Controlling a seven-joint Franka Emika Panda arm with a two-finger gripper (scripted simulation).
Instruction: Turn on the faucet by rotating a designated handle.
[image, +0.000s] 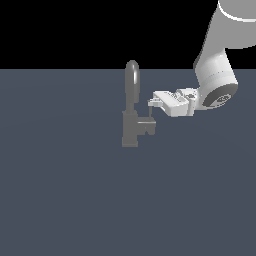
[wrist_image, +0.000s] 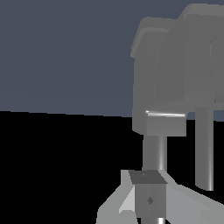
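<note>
- The faucet (image: 131, 127) is seen upright on the dark blue-grey surface (image: 60, 200), its tall arched spout (image: 132, 82) rising above the blocky body.
- The handle (image: 148, 121) is seen jutting from the body on the exterior view's right.
- The hand (image: 150, 103) is held just above that handle, reaching in from the exterior view's right.
- How far the hand is parted cannot be told; nothing is clearly gripped.
</note>
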